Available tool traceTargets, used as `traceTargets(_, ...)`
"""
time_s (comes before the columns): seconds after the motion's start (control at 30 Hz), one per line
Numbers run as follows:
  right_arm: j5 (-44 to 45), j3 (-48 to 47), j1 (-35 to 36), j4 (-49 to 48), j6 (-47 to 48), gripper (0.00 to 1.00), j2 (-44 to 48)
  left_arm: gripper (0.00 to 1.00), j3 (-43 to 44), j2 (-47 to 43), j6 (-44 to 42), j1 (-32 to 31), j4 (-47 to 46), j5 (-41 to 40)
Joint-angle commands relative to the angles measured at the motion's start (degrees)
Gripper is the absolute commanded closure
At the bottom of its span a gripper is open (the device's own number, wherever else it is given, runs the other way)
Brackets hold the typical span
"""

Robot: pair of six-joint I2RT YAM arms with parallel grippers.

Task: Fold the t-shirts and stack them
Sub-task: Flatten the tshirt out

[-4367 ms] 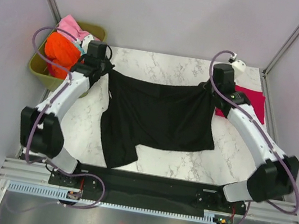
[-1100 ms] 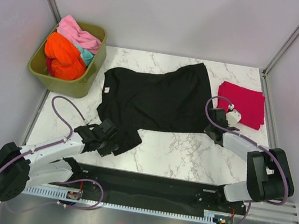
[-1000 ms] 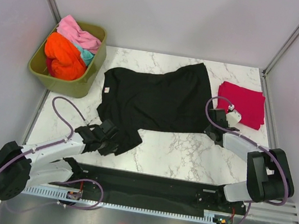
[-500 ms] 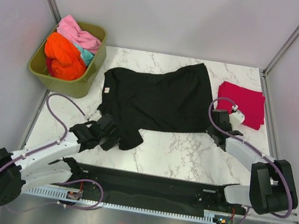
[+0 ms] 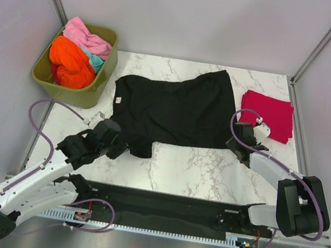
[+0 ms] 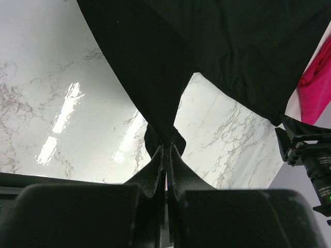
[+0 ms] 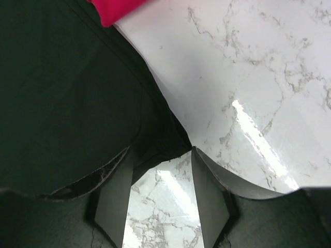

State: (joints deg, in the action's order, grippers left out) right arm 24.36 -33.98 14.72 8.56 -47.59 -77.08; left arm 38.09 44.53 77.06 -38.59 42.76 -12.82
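**One shirt folded, black one barely started**

The left gripper (image 6: 166, 151) is clamped tight on the tip of the black t-shirt (image 5: 171, 109)'s near sleeve. In the left wrist view the cloth bunches straight out of the pinched fingers. The right gripper (image 7: 161, 155) is the opposite: jaws spread, with the shirt's near hem corner lying between them on the table (image 5: 209, 168), not pinched as far as I can see.

The black shirt is spread across the middle of the table, mostly flat, collar end to the left and hem to the right, with its far side already folded in. Just beside the hem, toward the far right corner, the crimson t-shirt (image 5: 267, 115) sits in a neat folded rectangle. I'd call that one done and the base of the stack.

Over at the far left corner, the olive tub (image 5: 98, 91) holds the orange t-shirt (image 5: 68, 64), pink t-shirt (image 5: 85, 34) and teal t-shirt (image 5: 95, 59), all crumpled. So my read is one of five finished. The black one needs the rest of its fold plus the move onto the crimson, then three more.

Hard to make out:
- The top view hides both sets of fingertips under the arms' own bodies.
- The teal shirt is mostly buried.
- I can't tell whether the crimson pile is one shirt or more.
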Motion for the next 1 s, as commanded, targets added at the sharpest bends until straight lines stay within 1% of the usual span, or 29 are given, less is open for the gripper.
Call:
traceTargets(0.0,0.3,0.8,-0.3,-0.8,-0.3,0.43,-0.8,0.98,3.4,-1.6,-1.2,0.3,3.4,-2.9)
traceTargets(0.13,-0.3,1.1,-0.6,-1.2,-0.8,0.45,-2.5,0.98,4.3,-2.7,-1.1,0.4,4.6,-3.3)
traceTargets(0.23,0.0,1.2,-1.1,-1.3,-1.6,0.52,-4.0,0.98,5.2,-3.4,-0.9,0.5,5.7,-3.8)
traceTargets(0.27,-0.1,0.8,-1.2,-1.3,-1.6,0.60,-4.2,0.98,5.5,-3.6,-1.0,0.5,6.3,-3.9)
traceTargets(0.3,0.0,0.8,-1.4,-1.1,-1.7,0.66,-4.3,0.98,6.0,-3.8,-1.0,0.6,6.5,-4.1)
traceTargets(0.33,0.2,0.7,-1.4,-0.9,-1.6,0.69,-3.8,0.98,6.3,-3.7,-1.0,0.6,6.6,-4.3)
traceTargets(0.43,1.8,1.4,-1.4,-0.4,-1.5,0.71,-0.5,0.98,7.4,-3.8,-1.1,0.9,7.8,-4.8)
traceTargets(0.5,2.6,2.2,-1.4,-0.2,-1.3,0.79,2.7,0.98,8.0,-3.9,-1.1,1.1,8.3,-5.2)
traceTargets(0.53,3.1,2.6,-1.4,-0.1,-1.0,0.88,3.5,0.98,8.1,-4.0,-1.1,1.0,8.4,-5.5)
traceTargets(0.63,2.8,3.0,-1.4,0.2,-0.4,0.98,5.8,0.98,8.8,-4.1,-1.4,1.3,8.7,-5.9)
traceTargets(0.7,2.4,3.0,-1.4,0.8,-0.1,1.00,6.8,0.98,9.2,-4.0,-1.6,1.6,8.8,-6.3)
traceTargets(0.83,1.7,2.3,-1.4,1.1,0.4,1.00,8.4,0.98,10.7,-3.7,-2.7,2.6,9.1,-7.0)
traceTargets(0.93,0.9,-0.2,-1.4,1.6,0.7,1.00,9.6,0.98,13.3,-2.4,-4.3,4.0,9.1,-7.8)
traceTargets(0.97,0.6,-1.2,-1.4,2.4,0.9,1.00,9.8,0.98,15.5,-1.0,-5.5,5.4,9.2,-8.4)
